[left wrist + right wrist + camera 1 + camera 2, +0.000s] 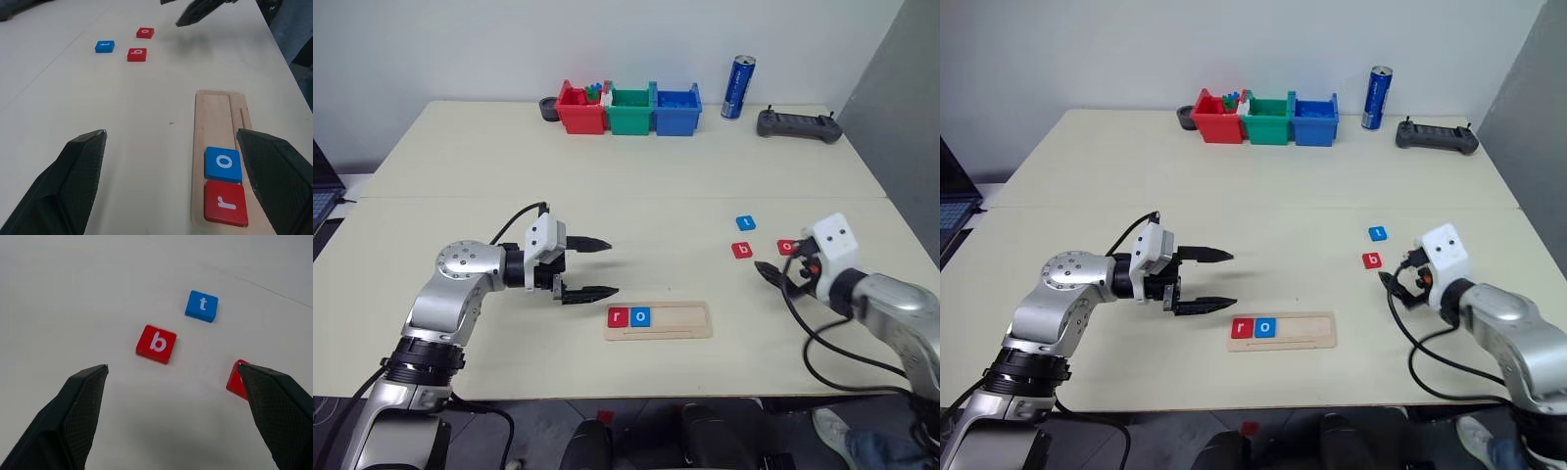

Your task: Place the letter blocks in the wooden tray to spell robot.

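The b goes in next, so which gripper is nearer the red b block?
Right. The right gripper hovers open just short of the red b block; the left gripper is across the table by the wooden tray.

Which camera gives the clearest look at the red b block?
The right wrist view: the red b block lies flat on the table ahead of the open right pincer, its white letter easy to read. Both eye views show it small, near the blue t. The left wrist view shows it far off.

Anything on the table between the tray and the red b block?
No. Bare tabletop separates the wooden tray from the red b block; both head views and the left wrist view show this.
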